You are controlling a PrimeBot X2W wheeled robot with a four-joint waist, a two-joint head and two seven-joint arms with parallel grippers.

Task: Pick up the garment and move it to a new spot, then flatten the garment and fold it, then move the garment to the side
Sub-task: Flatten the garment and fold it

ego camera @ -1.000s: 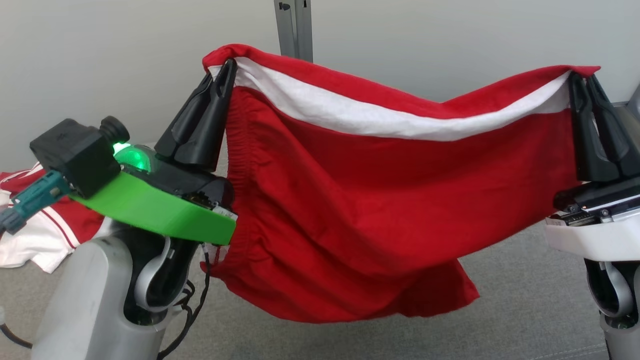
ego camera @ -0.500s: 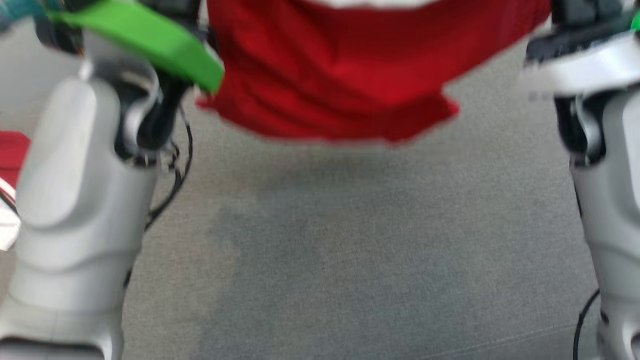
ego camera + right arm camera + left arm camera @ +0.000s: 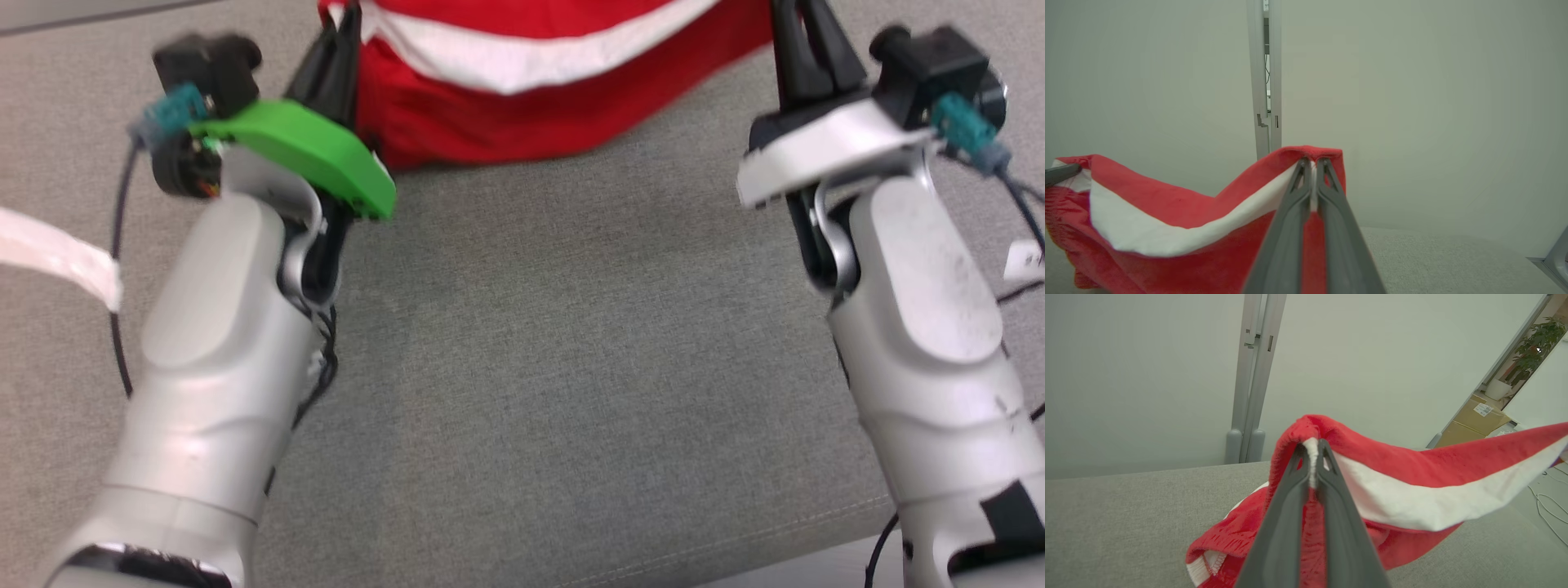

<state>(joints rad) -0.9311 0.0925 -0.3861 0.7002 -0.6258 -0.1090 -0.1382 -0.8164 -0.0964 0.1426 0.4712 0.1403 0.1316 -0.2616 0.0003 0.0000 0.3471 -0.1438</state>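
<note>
Red garment (image 3: 522, 122) between both grippers (image 3: 1312, 447) (image 3: 1312, 163)

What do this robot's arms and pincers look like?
The left forearm and right forearm are smooth, rounded pale grey shells. The left gripper and right gripper each have two long, tapering dark fingers. A bright green plate caps the left wrist, a white plate the right. Each wrist carries a black camera block with a teal plug and thin black cables.

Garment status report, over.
Both shut on garment top edge: left gripper, right gripper. Stretched between them, lower part on grey surface. White strip off left, apart.
</note>
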